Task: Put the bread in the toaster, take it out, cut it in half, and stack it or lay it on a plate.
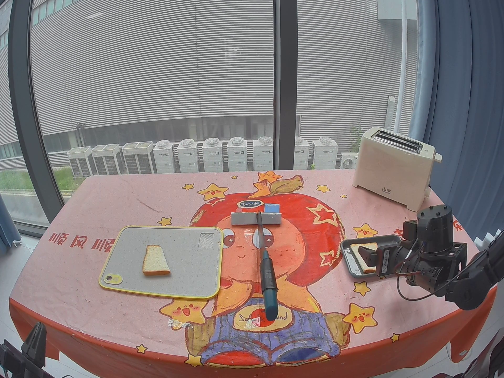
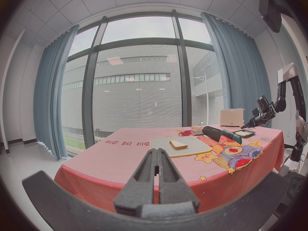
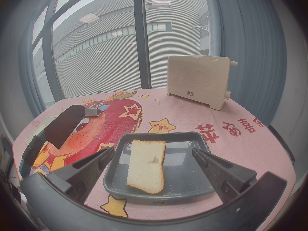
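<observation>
1. While the left gripper hangs off the table's left front edge, above tabletop level, its jaws are pressed fully together with nothing in them.
2. Cutting board: grey with a yellow rim, flat on the left half of the table. One bread piece lies flat on it, left of centre, crust side toward the front edge.
3. Knife: centre of the table, just right of the board and not touching it. The blade end is propped on a small grey rest, and the teal handle points toward the front edge.
4. Tray: dark, right of the knife and well apart from it. A second bread slice lies flat in its left half.
5. Right gripper: jaws spread wide and holding nothing. It sits low at the tray's right side. In the right wrist view, one finger lines up with each side of the tray and the slice lies between them. I can't tell whether it touches the tray.
6. Toaster: cream, upright at the back right corner, slots facing up, well apart from the tray.
</observation>
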Available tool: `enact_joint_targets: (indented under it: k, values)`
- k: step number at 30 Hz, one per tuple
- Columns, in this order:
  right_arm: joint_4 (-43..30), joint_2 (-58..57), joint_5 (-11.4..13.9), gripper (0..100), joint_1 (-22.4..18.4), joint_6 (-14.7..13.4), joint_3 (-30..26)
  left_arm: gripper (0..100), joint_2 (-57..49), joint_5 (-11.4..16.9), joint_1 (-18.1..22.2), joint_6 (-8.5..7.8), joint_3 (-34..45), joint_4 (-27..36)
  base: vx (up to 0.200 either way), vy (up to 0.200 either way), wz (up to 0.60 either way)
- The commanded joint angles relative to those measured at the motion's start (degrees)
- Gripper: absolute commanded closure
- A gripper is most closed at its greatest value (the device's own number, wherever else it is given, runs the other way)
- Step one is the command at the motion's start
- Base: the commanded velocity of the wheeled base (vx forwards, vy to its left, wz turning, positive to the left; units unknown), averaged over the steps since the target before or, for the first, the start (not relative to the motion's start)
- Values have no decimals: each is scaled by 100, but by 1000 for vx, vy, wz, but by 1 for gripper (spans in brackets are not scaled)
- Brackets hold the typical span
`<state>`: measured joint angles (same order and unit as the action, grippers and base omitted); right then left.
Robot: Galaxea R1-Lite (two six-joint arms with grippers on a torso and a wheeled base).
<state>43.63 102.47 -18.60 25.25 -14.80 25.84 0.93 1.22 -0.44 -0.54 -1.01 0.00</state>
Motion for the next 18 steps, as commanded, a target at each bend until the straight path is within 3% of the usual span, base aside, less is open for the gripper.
enact_joint_targets:
  k: [1,8,18]
  values:
    - [58,-175,6,0,-46,170,-97,100,-93,1,0,1,101,0,0,0,0]
    - [234,-641,15,0,-108,276,-123,100,-93,1,0,1,101,0,0,0,0]
    - [260,-746,102,0,-521,522,-115,100,-93,1,0,1,101,0,0,0,0]
